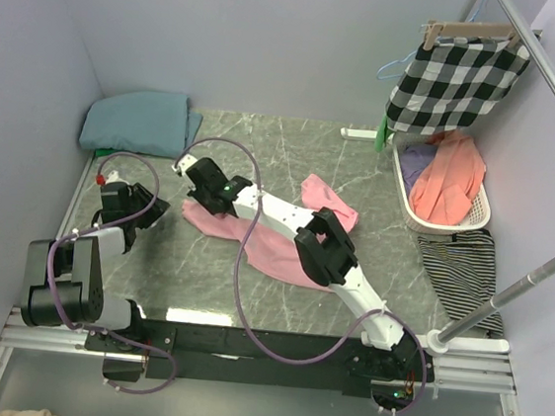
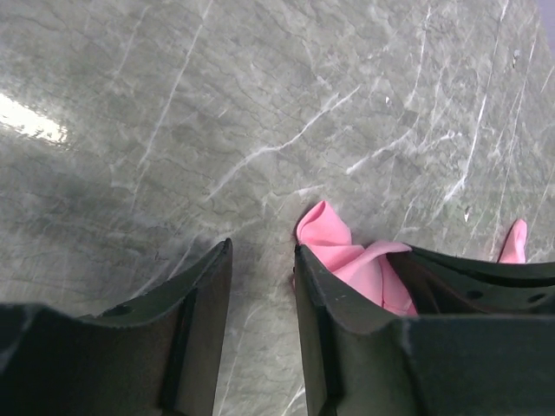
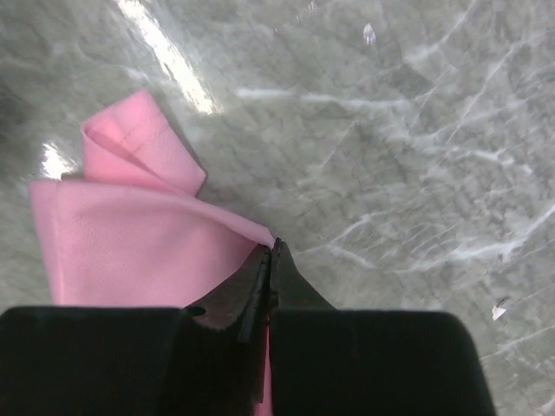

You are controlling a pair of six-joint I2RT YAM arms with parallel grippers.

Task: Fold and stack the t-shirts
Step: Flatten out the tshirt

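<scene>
A light pink t-shirt (image 1: 273,252) lies crumpled in the middle of the marble table (image 1: 293,150). My right gripper (image 1: 198,205) reaches across to its left end. In the right wrist view that gripper (image 3: 271,249) is shut on an edge of the pink t-shirt (image 3: 130,243), with cloth running down between the jaws. My left gripper (image 1: 158,210) sits just left of the shirt. Its jaws (image 2: 260,256) are open over bare table, and a pink fold (image 2: 342,251) lies outside the right finger (image 2: 325,321). A teal t-shirt (image 1: 138,119) rests folded in the back left corner.
A white basket (image 1: 441,226) with an orange garment (image 1: 450,176) stands at the right. A black-and-white checked cloth (image 1: 454,83) hangs on a hanger above it. A striped garment (image 1: 460,267) lies by a metal pole (image 1: 507,292). Walls close the left and back.
</scene>
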